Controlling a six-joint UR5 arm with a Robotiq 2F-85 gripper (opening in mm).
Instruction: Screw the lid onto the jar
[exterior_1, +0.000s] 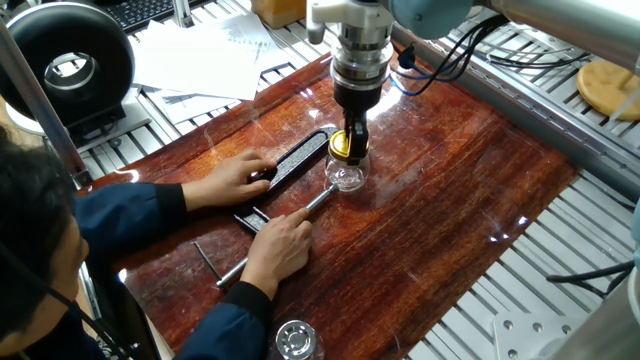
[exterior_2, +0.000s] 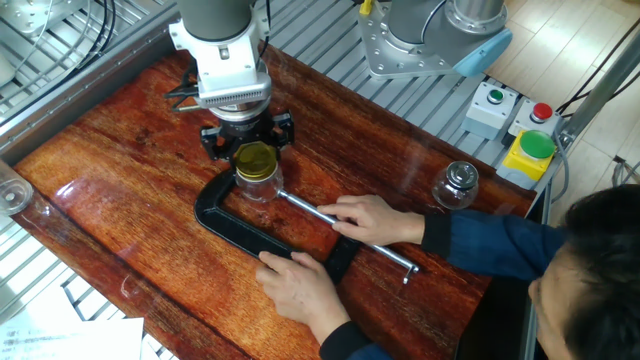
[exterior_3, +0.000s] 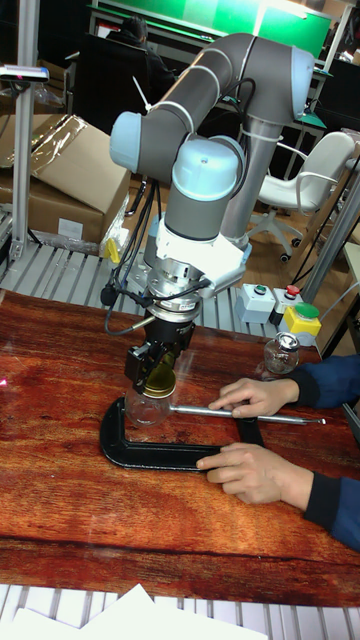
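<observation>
The yellow-gold lid sits on the mouth of the small clear glass jar, which stands on the red-brown wooden table. The jar is caught between the jaws of a black C-clamp. My gripper comes straight down over the jar, and its dark fingers are shut on the lid. In the tall fixed view the lid shows between the fingers, just above the jar.
A person's two hands rest on the clamp's screw rod and bar. A second clear jar with a silvery top stands near the button box. A tan wooden disc lies off the table at far right.
</observation>
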